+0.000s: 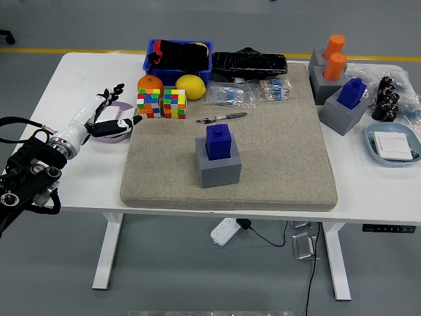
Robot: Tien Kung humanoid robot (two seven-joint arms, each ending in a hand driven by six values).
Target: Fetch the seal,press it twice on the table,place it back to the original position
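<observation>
On its grey base (220, 168) sits the blue seal (218, 140), untouched.

My left arm reaches in low over the white table (66, 79) at its left end. The left hand (105, 113) hovers above that end, turned on its side, fingers spread and relaxed, holding nothing. I see no right arm over the table.
</observation>
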